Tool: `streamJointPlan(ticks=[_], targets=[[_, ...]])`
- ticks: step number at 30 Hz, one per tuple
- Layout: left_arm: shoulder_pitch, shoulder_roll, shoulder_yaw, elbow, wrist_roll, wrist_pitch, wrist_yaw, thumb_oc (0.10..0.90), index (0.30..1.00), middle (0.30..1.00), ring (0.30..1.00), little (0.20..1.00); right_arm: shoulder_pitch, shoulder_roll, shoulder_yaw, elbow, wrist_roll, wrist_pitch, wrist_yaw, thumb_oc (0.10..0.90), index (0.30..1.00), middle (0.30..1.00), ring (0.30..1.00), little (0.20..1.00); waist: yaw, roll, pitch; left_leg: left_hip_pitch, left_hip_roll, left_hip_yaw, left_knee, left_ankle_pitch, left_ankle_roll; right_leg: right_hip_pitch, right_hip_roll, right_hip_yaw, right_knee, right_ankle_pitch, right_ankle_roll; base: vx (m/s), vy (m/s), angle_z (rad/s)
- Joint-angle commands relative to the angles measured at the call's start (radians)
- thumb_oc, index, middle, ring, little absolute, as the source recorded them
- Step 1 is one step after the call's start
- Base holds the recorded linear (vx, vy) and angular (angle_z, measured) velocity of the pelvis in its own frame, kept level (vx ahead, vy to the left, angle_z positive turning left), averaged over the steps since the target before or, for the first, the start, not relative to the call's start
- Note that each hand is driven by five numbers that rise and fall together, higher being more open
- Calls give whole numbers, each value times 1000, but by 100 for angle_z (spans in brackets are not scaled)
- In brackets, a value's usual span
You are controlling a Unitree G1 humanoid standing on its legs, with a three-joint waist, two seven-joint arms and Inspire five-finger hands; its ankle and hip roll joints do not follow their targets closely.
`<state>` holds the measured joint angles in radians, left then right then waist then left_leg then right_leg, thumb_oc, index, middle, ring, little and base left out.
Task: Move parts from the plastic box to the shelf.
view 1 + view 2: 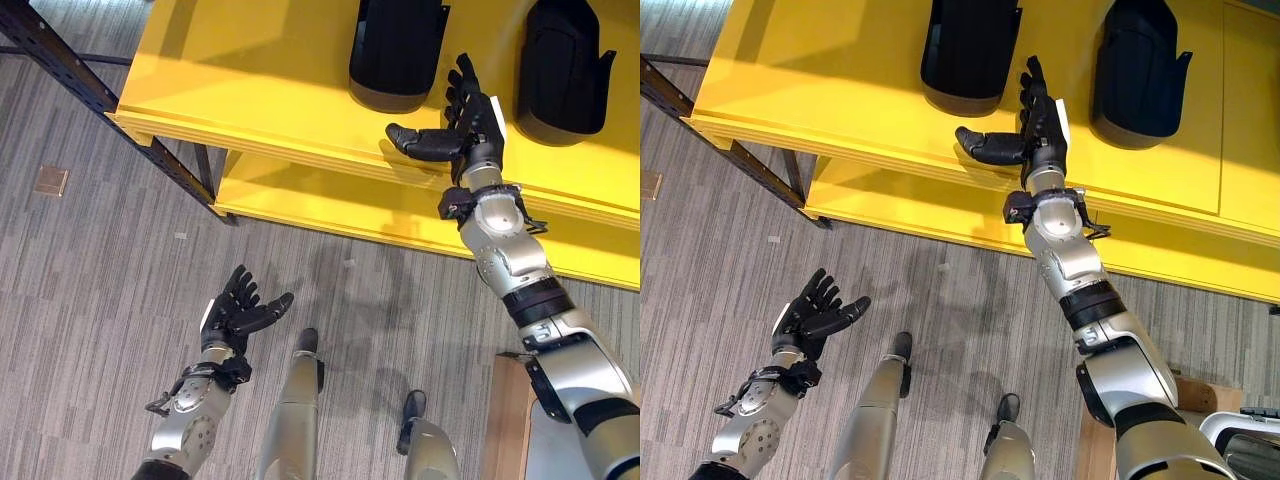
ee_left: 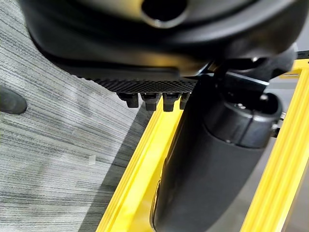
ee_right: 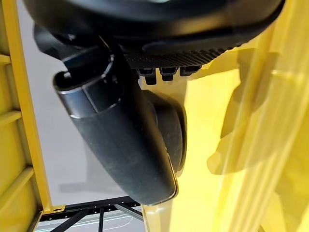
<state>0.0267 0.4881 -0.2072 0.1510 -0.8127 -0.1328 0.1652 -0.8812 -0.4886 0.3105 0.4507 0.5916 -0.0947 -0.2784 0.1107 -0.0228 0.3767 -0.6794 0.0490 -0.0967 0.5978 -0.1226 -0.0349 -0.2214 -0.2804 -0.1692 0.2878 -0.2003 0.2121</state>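
Two black moulded parts lie on the top board of the yellow shelf (image 1: 250, 90): one (image 1: 397, 50) near the middle, the other (image 1: 560, 70) to its right. My right hand (image 1: 470, 125) hovers open over the shelf's front edge between them, fingers straight, thumb stretched towards the left part, holding nothing. In the right wrist view its thumb (image 3: 116, 135) stands in front of a black part (image 3: 176, 133). My left hand (image 1: 235, 315) hangs low over the floor, open and empty, away from the shelf.
A lower yellow board (image 1: 330, 200) sits under the top one. The dark metal rack frame (image 1: 100, 90) runs along the left. A wooden edge (image 1: 510, 420) and a pale box rim (image 1: 1240, 430) show at the lower right. Grey carpet (image 1: 100, 300) lies below.
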Motion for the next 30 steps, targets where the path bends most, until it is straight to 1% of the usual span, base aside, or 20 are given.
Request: streamJointPlan(ticks=[1, 6, 10, 15, 16, 17, 18, 19, 24, 25, 26, 27, 28, 29, 30], targets=[[24, 21, 34, -66, 33, -72, -15, 900, 1000, 1000, 1000, 1000, -21, -70, -80, -148, -26, -119, 14, 900, 1000, 1000, 1000, 1000, -14, -32, -68, -49, 60, -2, 62, -42, -12, -3, 39, 17, 86, -32, -96, 0, 0, 0], [34, 16, 43, -70, 41, -65, -19, 900, 1000, 1000, 1000, 1000, 55, -82, -103, -265, -41, -133, 30, 900, 1000, 1000, 1000, 1000, -23, -36, -74, -41, 64, -1, 51, -36, -12, -1, 42, 20, 80, -30, -96, 0, 0, 0], [41, 5, 46, -73, 43, -62, -27, 900, 1000, 1000, 1000, 1000, 163, -71, -143, -378, -47, -154, 48, 900, 1000, 1000, 1000, 1000, -32, -40, -84, -25, 68, 1, 34, -30, -14, 8, 42, 20, 67, -25, -93, -3, -6, -1], [60, -6, 51, -77, 65, -50, -38, 900, 1000, 1000, 1000, 1000, 368, -24, -198, -543, -34, -177, 102, 900, 1000, 1000, 1000, 1000, -52, -38, -105, 19, 79, 8, -6, -13, -18, 30, 48, 22, 38, -17, -89, 1, -25, -3], [60, -6, 51, -77, 65, -50, -38, 900, 1000, 1000, 1000, 1000, 368, -24, -198, -543, -34, -177, 102, 900, 1000, 1000, 1000, 1000, -52, -38, -105, 19, 79, 8, -6, -13, -18, 30, 48, 22, 38, -17, -89, 17, -32, -3], [71, -11, 57, -77, 76, -46, -46, 900, 1000, 1000, 1000, 1000, 443, 10, -209, -583, -27, -178, 125, 900, 1000, 1000, 1000, 1000, -63, -35, -113, 45, 87, 15, -32, -2, -21, 45, 50, 23, 17, -7, -85, 13, -21, -3], [71, -11, 57, -77, 76, -46, -46, 900, 1000, 1000, 1000, 1000, 443, 10, -209, -583, -27, -178, 125, 900, 1000, 1000, 1000, 1000, -63, -35, -113, 45, 87, 15, -32, -2, -21, 45, 50, 23, 17, -7, -85, 20, -39, -4], [80, -13, 62, -81, 90, -44, -53, 900, 1000, 1000, 1000, 1000, 520, 37, -211, -633, -16, -178, 163, 900, 1000, 1000, 1000, 1000, -76, -33, -119, 76, 96, 22, -61, 11, -24, 61, 53, 25, -4, 2, -82, 2, -31, -7], [108, -31, 89, -78, 126, -42, -77, 900, 1000, 1000, 1000, 1000, 721, 77, -184, -708, 6, -154, 259, 900, 1000, 1000, 1000, 1000, -115, -24, -147, 178, 126, 50, -193, 77, -43, 110, 63, 33, -76, 30, -78, 16, -34, -13], [122, -40, 101, -78, 140, -41, -88, 900, 1000, 1000, 1000, 1000, 787, 80, -173, -724, 1, -137, 291, 900, 1000, 1000, 1000, 1000, -127, -20, -158, 217, 141, 58, -241, 100, -51, 131, 67, 40, -99, 37, -77, 37, -51, -11], [131, -49, 110, -75, 145, -41, -87, 900, 1000, 1000, 1000, 1000, 831, 100, -165, -724, 32, -132, 309, 900, 1000, 1000, 1000, 1000, -133, -19, -161, 252, 154, 64, -277, 117, -56, 146, 71, 46, -109, 38, -78, 13, -60, -25], [138, -53, 116, -74, 150, -43, -89, 900, 1000, 1000, 1000, 1000, 867, 103, -162, -725, 43, -127, 329, 900, 1000, 1000, 1000, 1000, -139, -14, -169, 269, 163, 67, -311, 137, -59, 146, 78, 51, -114, 41, -79, -1, -34, -25], [138, -53, 116, -74, 150, -43, -89, 900, 1000, 1000, 1000, 1000, 868, 103, -162, -726, 44, -127, 329, 900, 1000, 1000, 1000, 1000, -138, -14, -169, 272, 163, 68, -315, 139, -59, 147, 77, 52, -115, 41, -79, -18, -50, -24], [142, -59, 122, -69, 155, -47, -93, 900, 1000, 1000, 1000, 1000, 893, 98, -164, -725, 22, -121, 335, 900, 1000, 1000, 1000, 1000, -142, -12, -176, 288, 179, 71, -347, 162, -66, 149, 86, 56, -116, 40, -82, -36, -80, -12], [145, -71, 139, -70, 158, -55, -93, 900, 1000, 1000, 1000, 1000, 931, 109, -173, -696, 28, -121, 341, 900, 1000, 1000, 1000, 1000, -150, -5, -180, 317, 206, 78, -388, 191, -75, 143, 102, 67, -100, 31, -90, -37, -80, -8]])
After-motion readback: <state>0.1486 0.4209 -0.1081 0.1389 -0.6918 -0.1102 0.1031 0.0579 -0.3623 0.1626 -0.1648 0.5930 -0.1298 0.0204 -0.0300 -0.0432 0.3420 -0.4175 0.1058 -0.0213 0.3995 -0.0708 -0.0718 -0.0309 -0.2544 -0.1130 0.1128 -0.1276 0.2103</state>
